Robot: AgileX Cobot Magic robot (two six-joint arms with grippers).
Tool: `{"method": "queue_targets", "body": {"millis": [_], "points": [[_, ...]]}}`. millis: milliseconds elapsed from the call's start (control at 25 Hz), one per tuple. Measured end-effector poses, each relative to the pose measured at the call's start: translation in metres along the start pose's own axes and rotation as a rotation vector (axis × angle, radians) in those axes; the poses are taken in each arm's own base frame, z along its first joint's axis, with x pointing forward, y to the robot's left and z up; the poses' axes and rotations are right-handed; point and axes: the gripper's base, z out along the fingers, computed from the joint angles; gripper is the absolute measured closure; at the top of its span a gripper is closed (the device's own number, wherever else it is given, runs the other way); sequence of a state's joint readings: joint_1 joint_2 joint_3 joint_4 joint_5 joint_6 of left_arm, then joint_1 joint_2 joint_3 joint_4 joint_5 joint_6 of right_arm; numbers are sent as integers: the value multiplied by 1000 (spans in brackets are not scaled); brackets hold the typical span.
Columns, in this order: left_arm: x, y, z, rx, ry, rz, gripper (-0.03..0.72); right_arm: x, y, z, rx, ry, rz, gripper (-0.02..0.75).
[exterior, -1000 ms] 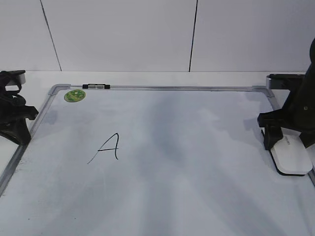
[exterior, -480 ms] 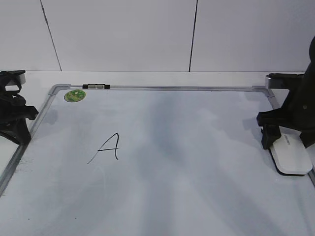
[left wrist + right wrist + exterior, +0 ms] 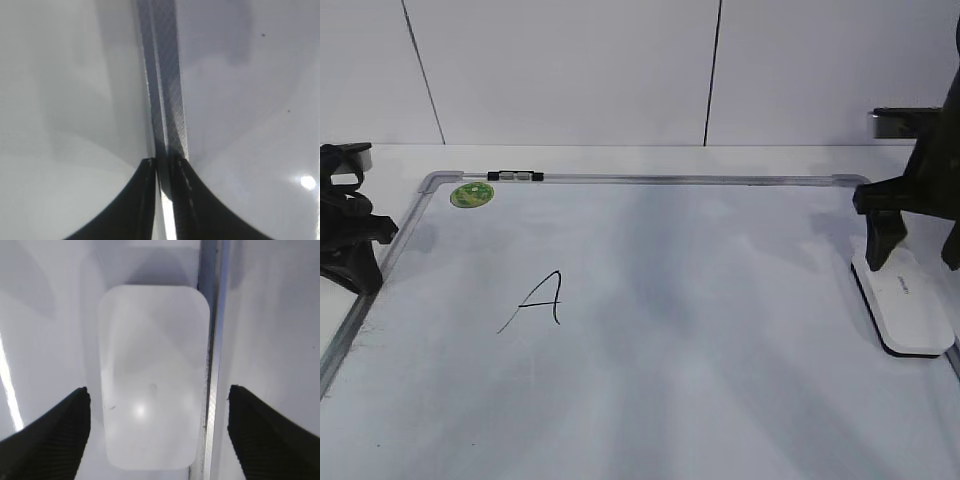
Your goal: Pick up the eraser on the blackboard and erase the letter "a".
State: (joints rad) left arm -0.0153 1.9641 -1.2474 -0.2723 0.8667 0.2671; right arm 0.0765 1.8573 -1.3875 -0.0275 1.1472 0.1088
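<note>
The white eraser point(image 3: 905, 310) with a thin black base lies flat at the right edge of the blackboard point(image 3: 670, 179), against its grey frame. My right gripper point(image 3: 917, 245) hangs above its far end, open and empty. In the right wrist view the eraser point(image 3: 152, 375) lies between and below the spread fingers point(image 3: 50, 435) of the right gripper point(image 3: 157, 435). An angular capital "A" point(image 3: 542, 300) is drawn left of centre. No lowercase cursive "a" shows. My left gripper point(image 3: 350, 240) sits shut beside the board's left frame point(image 3: 165, 75), and it also shows in the left wrist view point(image 3: 164, 162).
A round green sticker point(image 3: 472, 194) is at the board's far left corner. A small black-and-silver clip point(image 3: 515, 176) sits on the far frame. A white panelled wall stands behind. The frame rail point(image 3: 212, 365) runs right next to the eraser.
My right gripper has risen from low around the eraser to above its far end. The eraser stays on the board. The left arm has not moved.
</note>
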Motion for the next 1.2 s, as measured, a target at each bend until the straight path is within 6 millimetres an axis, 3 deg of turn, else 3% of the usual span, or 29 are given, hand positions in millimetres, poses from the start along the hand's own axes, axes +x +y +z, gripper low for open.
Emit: {"method": "queue_targets", "body": {"millis": [280, 560, 880, 1200], "points": [[-3, 0, -1, -2, -1, 5, 568, 3, 0, -4, -4, 45, 4, 72], [-16, -3, -17, 15, 31, 28, 338, 7, 0, -19, -11, 6, 6, 83], [-32, -14, -65, 37, 35, 61, 306, 26, -3, -71, -29, -136, 7, 96], [-10, -33, -148, 18, -157, 74, 307, 60, -7, -129, -46, -302, 10, 106]]}}
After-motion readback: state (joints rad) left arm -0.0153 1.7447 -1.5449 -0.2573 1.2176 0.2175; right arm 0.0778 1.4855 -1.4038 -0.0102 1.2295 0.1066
